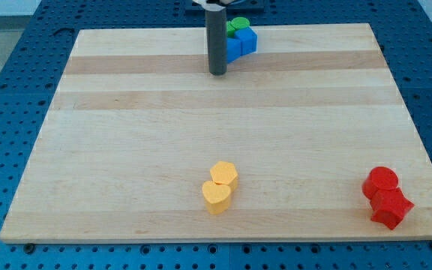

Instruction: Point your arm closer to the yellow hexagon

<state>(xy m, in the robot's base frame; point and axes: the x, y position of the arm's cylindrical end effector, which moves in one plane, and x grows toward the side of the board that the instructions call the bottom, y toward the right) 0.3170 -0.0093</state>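
Nearest the view's bottom edge, on the pale wooden tabletop point(126, 150), sit two yellow pieces touching each other. The yellow hexagon point(224, 174) is the upper of the pair and the yellow heart point(217, 197) sits just below it and a touch to the view's left. Both lie far below my tip, almost straight down the board from it and only slightly to the view's right.

Off in the bottom right corner are two red pieces, also touching. The red cylinder point(381, 181) stands above a red star-like block point(390, 207) that sits close to the board's edge. They are well apart from the yellow pair and a long way down and to the view's right of my tip.

Most of the board's middle lies between these and the far group.

At the view's top, my tip point(217, 73) rests on the wood at the end of a dark upright rod. There are no jaws on this arm, only the rod. Just to the tip's right and slightly above, a blue block point(240, 43) of unclear shape sits right beside the rod, and a green block point(238, 25) peeks out behind it, shape also unclear.
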